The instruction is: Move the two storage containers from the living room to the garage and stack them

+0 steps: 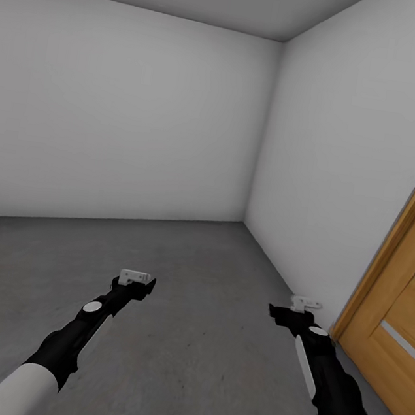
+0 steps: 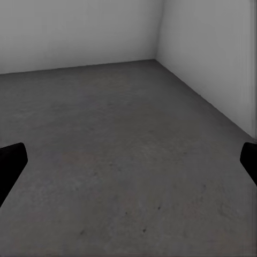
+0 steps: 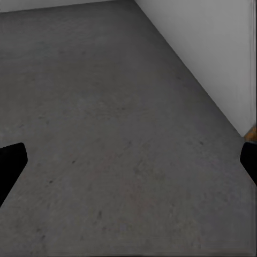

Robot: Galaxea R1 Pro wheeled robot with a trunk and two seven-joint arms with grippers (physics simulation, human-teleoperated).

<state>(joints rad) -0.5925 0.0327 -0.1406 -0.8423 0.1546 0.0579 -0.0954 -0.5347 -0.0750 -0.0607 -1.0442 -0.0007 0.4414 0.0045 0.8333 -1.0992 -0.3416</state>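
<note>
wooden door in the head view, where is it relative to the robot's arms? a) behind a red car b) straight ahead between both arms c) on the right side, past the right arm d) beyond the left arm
c: the wooden door with its grey handle stands at the right edge of the head view, just past the right gripper, set in the white wall above the grey concrete floor.

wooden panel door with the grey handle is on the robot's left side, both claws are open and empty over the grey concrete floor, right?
Not quite: the head view shows the wooden panel door on the robot's right. The rest holds: left claw and right claw are open and empty over the grey concrete floor.
</note>
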